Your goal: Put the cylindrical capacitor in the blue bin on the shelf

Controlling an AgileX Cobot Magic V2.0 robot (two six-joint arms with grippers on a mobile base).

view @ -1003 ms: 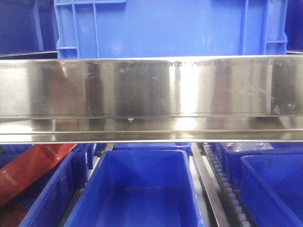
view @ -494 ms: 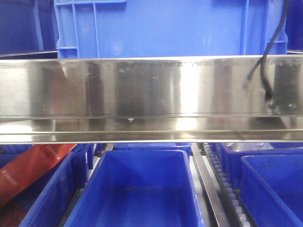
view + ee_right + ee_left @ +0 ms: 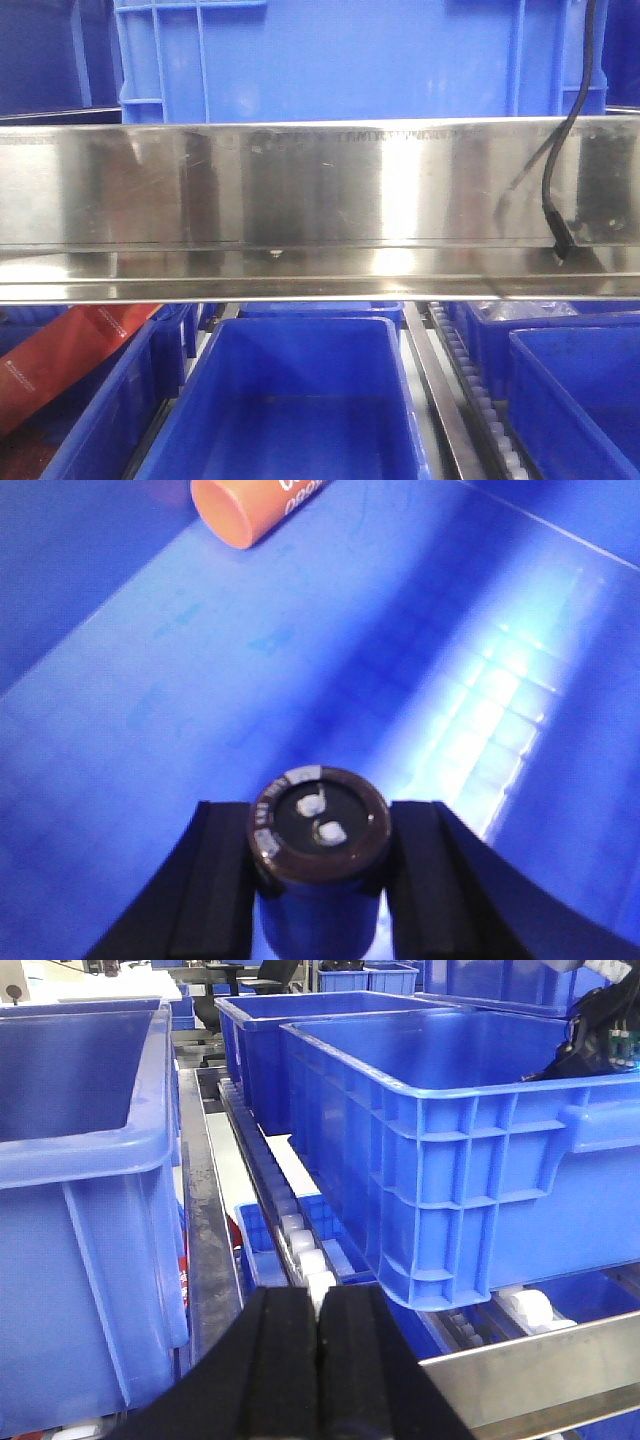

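Observation:
In the right wrist view my right gripper (image 3: 318,880) is shut on a cylindrical capacitor (image 3: 318,825). Its end has a dark brown rim and two silver terminals, and it faces the camera. It hangs above the floor of a blue bin (image 3: 180,710). A second, orange cylinder with white print (image 3: 255,505) lies on that floor, farther in. My left gripper (image 3: 318,1360) is shut and empty, low in front of the shelf rail (image 3: 540,1380). In the front view, the shiny steel shelf rail (image 3: 320,190) spans the picture below a blue bin (image 3: 340,60).
A black cable (image 3: 560,150) of the right arm hangs in front of the rail. Open blue bins (image 3: 290,410) sit on the lower tier, one with a red pack (image 3: 60,360). White rollers (image 3: 300,1240) run between large blue bins (image 3: 470,1150).
In the front view, the black cable has come in at the upper right and dropped lower along the rail. Nothing else has moved.

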